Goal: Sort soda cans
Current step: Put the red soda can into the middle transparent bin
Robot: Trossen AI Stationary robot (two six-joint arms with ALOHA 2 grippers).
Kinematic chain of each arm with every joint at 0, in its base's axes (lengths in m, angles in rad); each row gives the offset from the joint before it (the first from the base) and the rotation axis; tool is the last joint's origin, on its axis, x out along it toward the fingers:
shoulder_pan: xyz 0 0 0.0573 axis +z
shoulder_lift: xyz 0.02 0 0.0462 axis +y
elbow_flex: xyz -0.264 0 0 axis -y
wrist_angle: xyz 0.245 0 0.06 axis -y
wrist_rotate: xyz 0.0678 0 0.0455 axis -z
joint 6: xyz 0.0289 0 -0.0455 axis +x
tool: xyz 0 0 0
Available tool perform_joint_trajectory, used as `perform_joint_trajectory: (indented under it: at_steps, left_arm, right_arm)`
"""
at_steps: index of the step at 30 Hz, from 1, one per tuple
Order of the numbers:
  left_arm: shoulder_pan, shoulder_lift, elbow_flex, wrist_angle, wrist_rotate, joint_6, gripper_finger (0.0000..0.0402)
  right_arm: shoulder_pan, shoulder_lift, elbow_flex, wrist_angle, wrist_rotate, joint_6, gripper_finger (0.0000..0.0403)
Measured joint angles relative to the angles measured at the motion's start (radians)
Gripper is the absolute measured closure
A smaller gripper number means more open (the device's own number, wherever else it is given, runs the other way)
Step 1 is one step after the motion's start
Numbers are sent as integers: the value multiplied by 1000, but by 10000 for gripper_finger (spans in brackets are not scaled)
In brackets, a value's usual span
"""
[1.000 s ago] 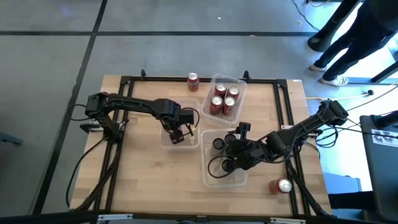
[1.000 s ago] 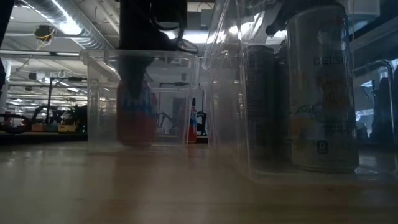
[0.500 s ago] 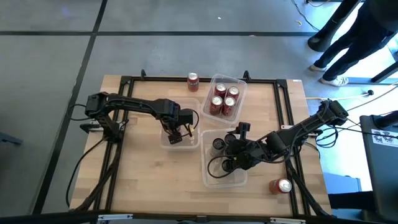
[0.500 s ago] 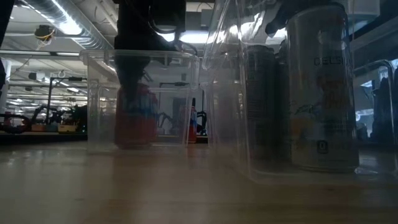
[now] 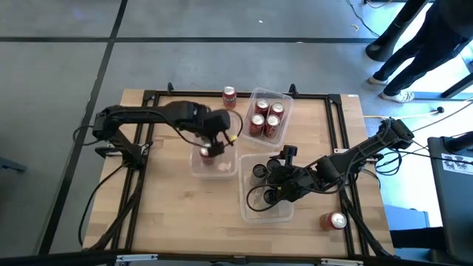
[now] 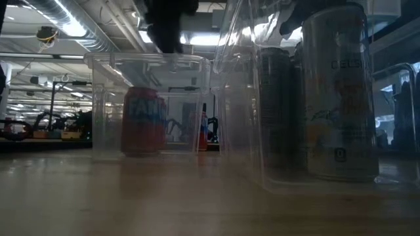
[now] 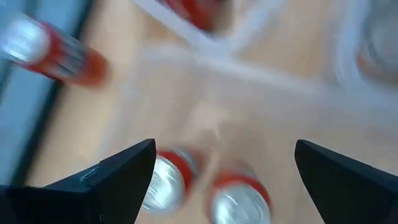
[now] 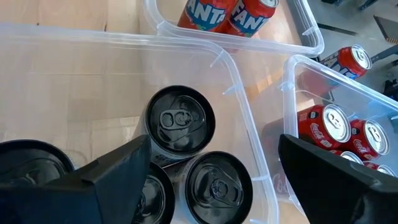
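The left gripper (image 5: 216,142) hangs with fingers spread above the small clear bin (image 5: 214,168), clear of the two orange cans (image 8: 227,15) standing inside it; the right gripper (image 5: 284,177) (fingers wide apart too) hovers over the black cans (image 8: 180,119) in the near bin (image 5: 247,210); red cans (image 5: 264,118) fill the far bin.

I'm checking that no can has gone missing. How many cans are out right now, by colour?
Red cans: 5 (4 in the far bin, 1 lying loose)
Orange cans: 3 (2 in the middle bin, 1 standing loose)
Black cans: 4, all in the near bin
Total: 12
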Motion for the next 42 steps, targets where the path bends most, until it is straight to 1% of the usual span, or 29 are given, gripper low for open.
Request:
perform_joint_trajectory:
  at_steps: [3,5,8,13,17,21,23,25,28,32,36,42]
  left_arm:
    - [22,-18,13,72,-58,0,30]
    - [34,-22,13,121,-60,-6,29]
    - [57,-22,13,176,-59,34,29]
    - [117,-16,12,205,-83,28,29]
    - [197,-16,12,215,-110,11,29]
    - [291,-13,12,232,-103,-25,27]
    - [332,-6,12,240,-80,-47,18]
    - [364,5,12,245,-59,-63,6]
    - [404,13,12,250,-57,-73,7]
    - [421,18,12,257,-75,-39,8]
    - [423,18,11,262,-80,-79,9]
    - [434,22,-47,463,-77,-121,9]
  right_arm:
    - [0,0,0,0,0,-1,52]
    - [0,0,0,0,0,-1,52]
    - [0,0,0,1,0,-1,52]
    - [0,0,0,4,1,-2,52]
    - [0,0,0,6,9,-23,52]
    - [0,0,0,27,9,-32,52]
    - [0,0,0,33,10,-49,52]
    - [0,0,0,40,10,-56,52]
    - [0,0,0,41,11,-76,52]
    - [0,0,0,40,11,-77,52]
    - [0,0,0,38,11,-81,52]
    - [-2,0,0,40,19,-94,52]
